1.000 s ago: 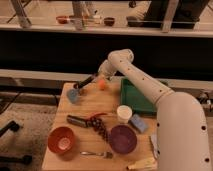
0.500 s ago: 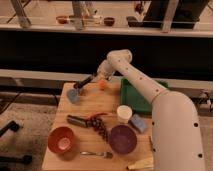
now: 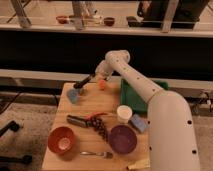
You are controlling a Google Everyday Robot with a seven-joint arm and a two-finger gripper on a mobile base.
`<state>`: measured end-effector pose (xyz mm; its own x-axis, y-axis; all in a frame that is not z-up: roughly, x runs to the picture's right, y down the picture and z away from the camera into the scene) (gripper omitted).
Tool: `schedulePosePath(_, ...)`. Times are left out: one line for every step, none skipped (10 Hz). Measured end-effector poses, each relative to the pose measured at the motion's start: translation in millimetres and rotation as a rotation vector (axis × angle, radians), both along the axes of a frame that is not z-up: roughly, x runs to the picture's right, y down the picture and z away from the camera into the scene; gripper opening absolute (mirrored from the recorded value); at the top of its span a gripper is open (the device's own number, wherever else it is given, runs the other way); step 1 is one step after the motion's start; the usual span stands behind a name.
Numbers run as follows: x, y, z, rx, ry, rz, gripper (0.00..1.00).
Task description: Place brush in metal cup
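Note:
A slim black brush (image 3: pixel 83 82) slants down to the left, its lower tip just above the metal cup (image 3: pixel 73 95). That cup is small and blue-grey and stands at the table's back left. My gripper (image 3: pixel 97 76) is shut on the brush's upper end, above the table's back edge and up and to the right of the cup. The white arm (image 3: pixel 135 82) reaches in from the right.
On the wooden table (image 3: pixel 55 125) lie an orange ball (image 3: pixel 102 85), a white cup (image 3: pixel 123 113), a blue sponge (image 3: pixel 138 123), a purple bowl (image 3: pixel 122 139), a red bowl (image 3: pixel 62 140), a fork (image 3: pixel 97 154), and a dark tool with red parts (image 3: pixel 81 120). A green tray (image 3: pixel 131 95) is at the back right.
The gripper has carried the brush slightly left and down, so its lower tip is closer to the metal cup. Nothing else on the table moved.

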<state>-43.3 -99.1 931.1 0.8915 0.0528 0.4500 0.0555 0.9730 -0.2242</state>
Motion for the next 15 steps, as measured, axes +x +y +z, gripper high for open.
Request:
schedulePosePath(-2.6, 0.0, 1.5, -0.002, -0.006, -0.001, 0.0)
schedulePosePath(-5.0, 0.0, 2.8, -0.003, -0.01, -0.002, 0.0)
schedulePosePath(-8.5, -0.1, 4.3, -0.004, -0.016, -0.004, 0.0)
schedulePosePath(-12.0, 0.1, 6.4, -0.007, -0.022, -0.005, 0.0)
schedulePosePath(-14.4, 0.4, 7.9, -0.009, -0.025, -0.007, 0.0)
schedulePosePath(-17.2, 0.3, 9.0, -0.011, -0.03, -0.008, 0.0)
schedulePosePath(-19.7, 0.6, 10.8, -0.012, -0.033, -0.009, 0.0)
schedulePosePath(-21.9, 0.8, 12.2, -0.014, -0.037, -0.01, 0.0)
schedulePosePath(-24.4, 1.2, 13.2, -0.016, -0.041, -0.011, 0.0)
schedulePosePath(-26.5, 1.7, 14.2, -0.017, -0.045, -0.012, 0.0)
schedulePosePath(-28.5, 1.9, 15.4, -0.018, -0.049, -0.011, 0.0)
schedulePosePath(-31.7, 2.4, 16.7, -0.019, -0.054, -0.011, 0.0)
schedulePosePath(-33.8, 2.4, 17.5, -0.02, -0.057, -0.011, 0.0)
schedulePosePath(-36.2, 2.4, 18.5, -0.02, -0.062, -0.01, 0.0)
schedulePosePath(-38.3, 2.1, 19.2, -0.02, -0.065, -0.01, 0.0)
